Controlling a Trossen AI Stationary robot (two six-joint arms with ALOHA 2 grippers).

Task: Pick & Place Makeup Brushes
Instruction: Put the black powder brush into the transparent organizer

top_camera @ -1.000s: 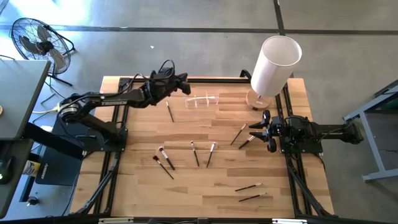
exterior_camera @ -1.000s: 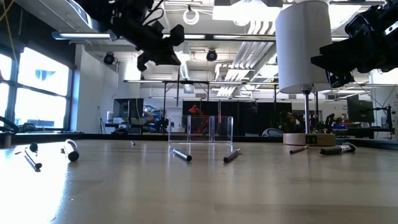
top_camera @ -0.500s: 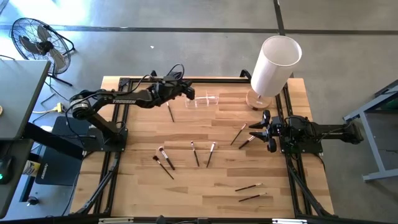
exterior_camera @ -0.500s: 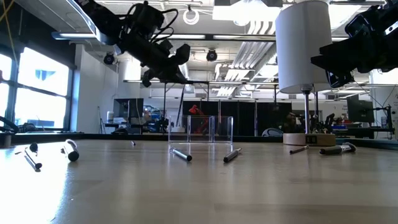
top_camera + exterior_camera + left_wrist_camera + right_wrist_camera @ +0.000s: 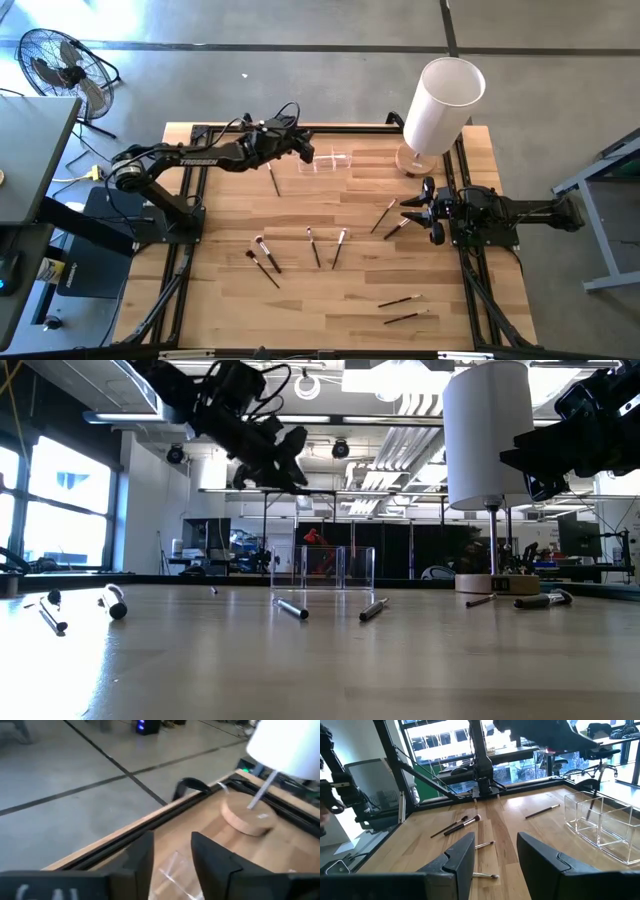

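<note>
Left tool (image 5: 303,152) now parted — empty, above clear holder (image 5: 327,161).

Two dark arms, looped black cables, white lettering.

I see a wood-plank tabletop (image 5: 330,300) with a black frame rail. Lying on it: makeup brushes (image 5: 313,247) scattered across the middle and near the right side, a clear holder (image 5: 326,161) at the far edge, and a white cylinder (image 5: 441,105) standing on a round wooden base.
</note>
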